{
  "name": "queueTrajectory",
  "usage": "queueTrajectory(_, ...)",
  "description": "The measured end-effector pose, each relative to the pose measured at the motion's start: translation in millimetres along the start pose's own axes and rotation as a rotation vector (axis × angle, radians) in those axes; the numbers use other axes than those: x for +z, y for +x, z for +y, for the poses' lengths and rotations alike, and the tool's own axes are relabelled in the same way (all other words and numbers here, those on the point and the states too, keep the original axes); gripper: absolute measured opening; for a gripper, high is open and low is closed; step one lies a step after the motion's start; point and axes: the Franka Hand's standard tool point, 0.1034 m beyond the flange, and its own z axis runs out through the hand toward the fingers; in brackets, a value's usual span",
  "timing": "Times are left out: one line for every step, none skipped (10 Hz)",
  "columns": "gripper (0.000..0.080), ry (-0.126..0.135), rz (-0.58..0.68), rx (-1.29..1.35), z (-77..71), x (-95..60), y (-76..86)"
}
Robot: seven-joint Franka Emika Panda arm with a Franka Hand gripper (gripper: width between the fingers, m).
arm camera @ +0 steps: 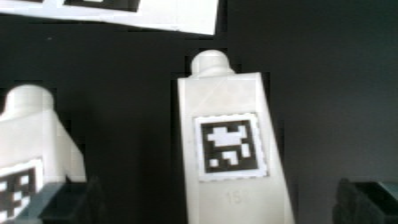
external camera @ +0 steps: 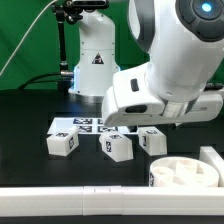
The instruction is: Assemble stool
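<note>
I have the end effector (arm camera: 224,200) hanging over the legs, jaws at full spread and gripping nothing. In the wrist view one leg (arm camera: 222,130) lies flat on the counter (arm camera: 320,60), tag up, its narrow peg end pointing toward the marker board (arm camera: 125,12). A second leg (arm camera: 32,150) lies near it, with a strip of bare counter between them. The seat (external camera: 185,175) sits well apart, toward the exterior view's right.

As I judge it, the step in hand is picking up the centred leg. To do that well I want to come straight down with the jaws straddling its long sides, centred across the width so neither finger lands on top. I would grip at the tagged middle, not the peg, leaving the peg free for the seat. The wide jaws could nudge the neighbouring leg, so I would keep clear of it and close only once the tips are low beside the leg.
</note>
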Motion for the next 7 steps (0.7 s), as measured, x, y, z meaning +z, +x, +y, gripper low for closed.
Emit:
queueTrajectory(0.0648, -0.001, -0.002, 0.002, -2.3, 1.8, 1.3)
queueTrajectory(0.0648, 0.001, -0.003, -0.007, -2.2, 1.7, 1.2)
queueTrajectory(0.0648, 0.000, -0.024, -0.007, -2.1, 4.6, -0.8)
queueTrajectory(0.0648, 0.001, -0.029, -0.007, -2.5, 5.8, -0.6)
queueTrajectory(0.0648, 0.005, -0.100, -0.008, -3.9, 9.3, -8.2)
queueTrajectory(0.0648, 0.000, -0.181, -0.013, -5.9, 10.7, -9.2)
queueTrajectory(0.0648, -0.001, -0.201, -0.022, -8.4, 9.6, -1.5)
